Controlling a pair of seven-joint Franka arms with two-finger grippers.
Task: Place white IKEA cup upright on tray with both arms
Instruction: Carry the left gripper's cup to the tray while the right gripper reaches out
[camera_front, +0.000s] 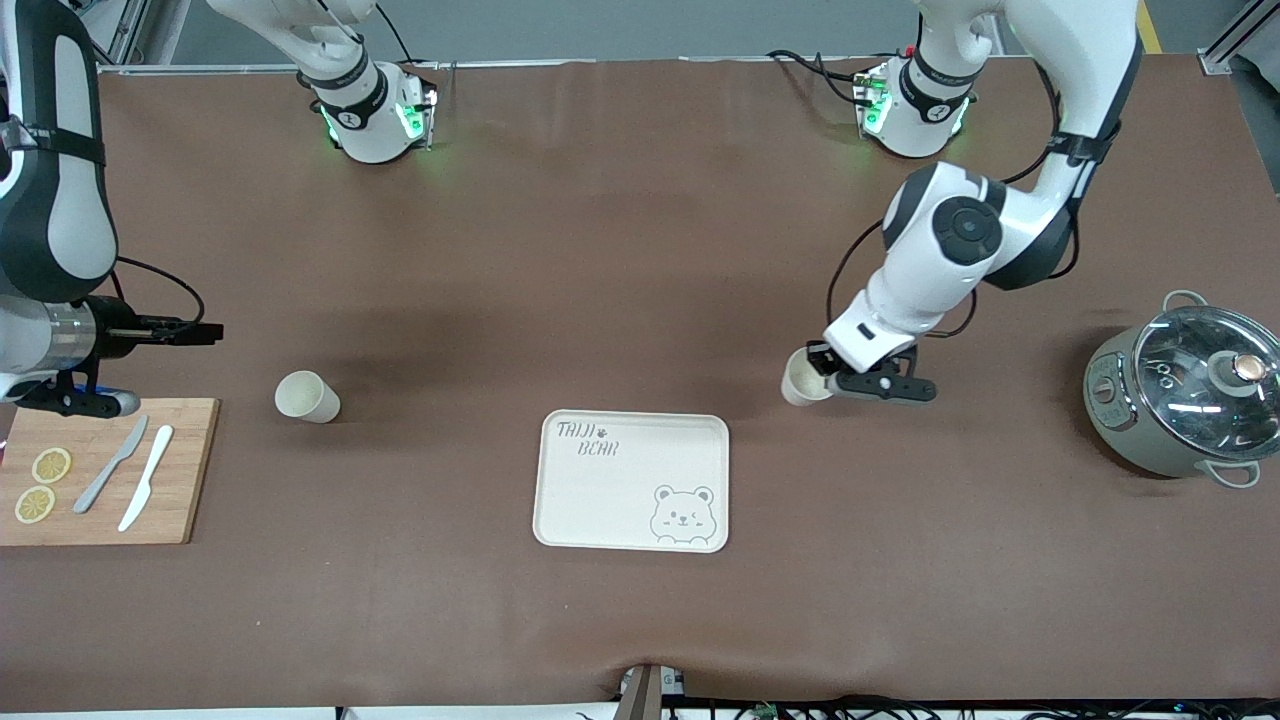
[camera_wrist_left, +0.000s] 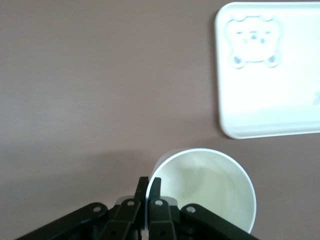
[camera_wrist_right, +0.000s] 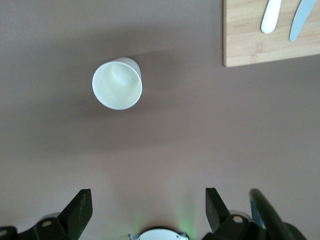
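One white cup (camera_front: 798, 378) is pinched at its rim by my left gripper (camera_front: 822, 378), well above the table just past the tray's corner, toward the left arm's end. In the left wrist view the cup (camera_wrist_left: 210, 192) shows its open mouth, and the gripper (camera_wrist_left: 149, 184) has one finger inside the rim and one outside. The cream bear tray (camera_front: 600, 500) is bare; it also shows in the left wrist view (camera_wrist_left: 270, 95). A second white cup (camera_front: 306, 396) (camera_wrist_right: 117, 85) stands mouth up toward the right arm's end. My right gripper (camera_front: 205, 332) (camera_wrist_right: 147, 207) is open and empty, above the table beside that cup.
A wooden cutting board (camera_front: 185, 480) (camera_wrist_right: 250, 40) with two knives (camera_front: 112, 464) and lemon slices (camera_front: 50, 465) lies at the right arm's end. A grey pot with a glass lid (camera_front: 1180, 400) stands at the left arm's end.
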